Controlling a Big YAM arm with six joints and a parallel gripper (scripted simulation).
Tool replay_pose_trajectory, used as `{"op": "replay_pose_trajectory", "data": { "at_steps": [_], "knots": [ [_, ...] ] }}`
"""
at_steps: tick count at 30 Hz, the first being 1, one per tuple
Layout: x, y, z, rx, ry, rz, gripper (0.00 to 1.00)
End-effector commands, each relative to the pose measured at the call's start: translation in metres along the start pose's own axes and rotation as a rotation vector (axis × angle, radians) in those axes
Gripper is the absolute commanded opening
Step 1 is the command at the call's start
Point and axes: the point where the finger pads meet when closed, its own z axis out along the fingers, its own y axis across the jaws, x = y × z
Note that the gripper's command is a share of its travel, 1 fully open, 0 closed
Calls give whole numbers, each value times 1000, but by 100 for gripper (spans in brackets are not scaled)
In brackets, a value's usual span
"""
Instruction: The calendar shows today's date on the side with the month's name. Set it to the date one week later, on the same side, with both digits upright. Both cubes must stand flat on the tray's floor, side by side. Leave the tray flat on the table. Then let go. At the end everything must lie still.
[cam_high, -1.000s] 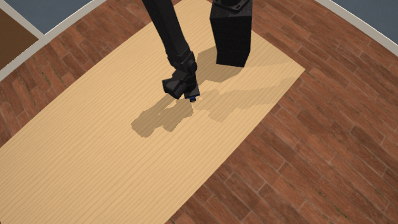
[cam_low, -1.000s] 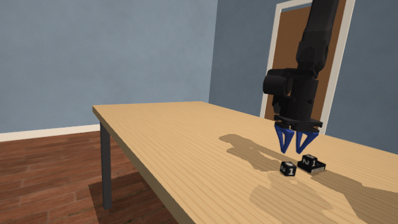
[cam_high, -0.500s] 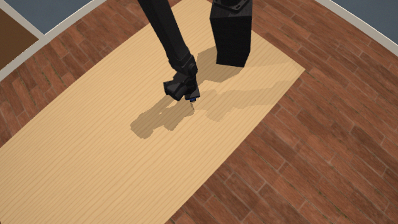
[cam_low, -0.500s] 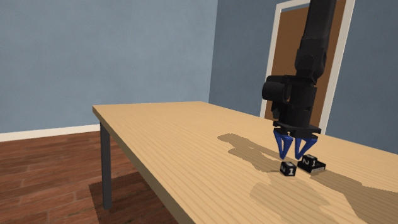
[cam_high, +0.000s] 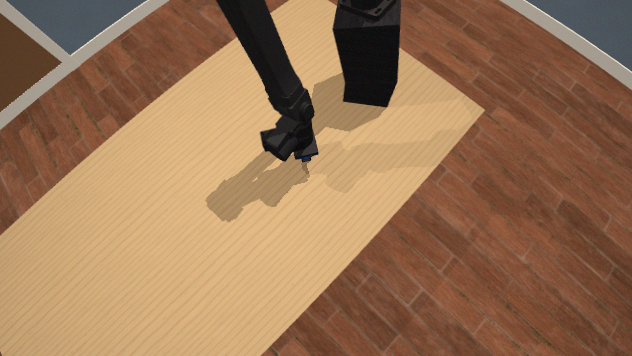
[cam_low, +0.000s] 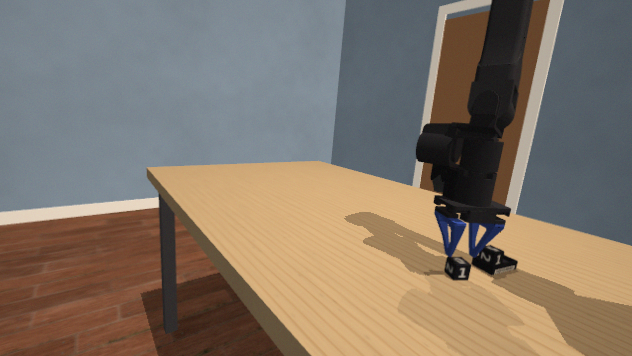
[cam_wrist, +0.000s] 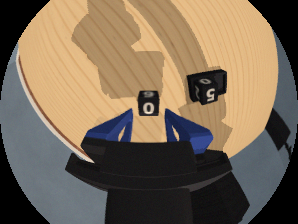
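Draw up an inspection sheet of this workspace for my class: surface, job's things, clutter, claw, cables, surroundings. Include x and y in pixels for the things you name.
Surface: pale wooden table (cam_high: 150, 225) (cam_low: 280, 210) (cam_wrist: 250, 60), shadows across it.
Job's things: loose cube (cam_low: 457, 268) (cam_wrist: 148, 103) on the table beside the black tray (cam_low: 506, 270) (cam_wrist: 220, 81); second cube (cam_low: 490, 256) (cam_wrist: 206, 92) at the tray, askew; whether flat, cannot tell.
Clutter: nothing seen beyond the job's things.
Claw (cam_high: 306, 159) (cam_low: 462, 256) (cam_wrist: 148, 112): partly open, holding nothing, fingertips near the loose cube.
Cables: nothing seen.
Surroundings: reddish-brown floor (cam_high: 500, 225) (cam_low: 75, 260), blue-grey walls (cam_high: 115, 10) (cam_low: 200, 100) (cam_wrist: 20, 150).
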Motion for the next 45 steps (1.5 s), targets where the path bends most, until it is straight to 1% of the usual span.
{"op": "replay_pose_trajectory", "data": {
  "at_steps": [1,35,37,38,42,44,45],
  "knots": [
    [-1,-2,4,1,1,-2,46],
    [-1,-2,4,1,2,-2,46],
    [-3,0,-1,-4,-3,-1,46],
    [-6,2,-8,-10,-10,0,46],
    [-2,6,-19,-11,-10,-2,46],
    [-2,6,-19,-11,-10,-2,46],
    [-2,6,-22,-11,-10,-2,46]
  ]
}}
